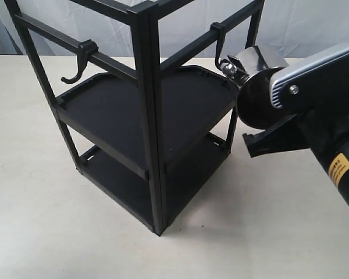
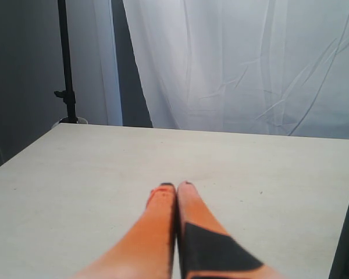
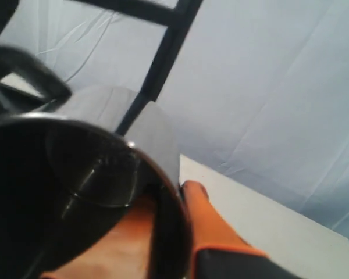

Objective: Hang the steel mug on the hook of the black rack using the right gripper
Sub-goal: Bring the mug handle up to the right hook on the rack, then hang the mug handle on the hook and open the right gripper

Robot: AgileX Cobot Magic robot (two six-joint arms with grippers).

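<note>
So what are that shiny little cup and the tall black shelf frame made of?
The small shiny steel mug looks like polished stainless steel: its wall mirrors its surroundings. The tall black rack appears to be matt painted or coated metal, judging by its thin square posts and dull, glare-free surface; the pictures cannot confirm this.

Staged robot test bench, lab or studio.
Pale bare tabletop (image 2: 104, 174), white cloth backdrop (image 2: 250, 64) behind, black light stand (image 2: 65, 64) beside grey wall.
</note>
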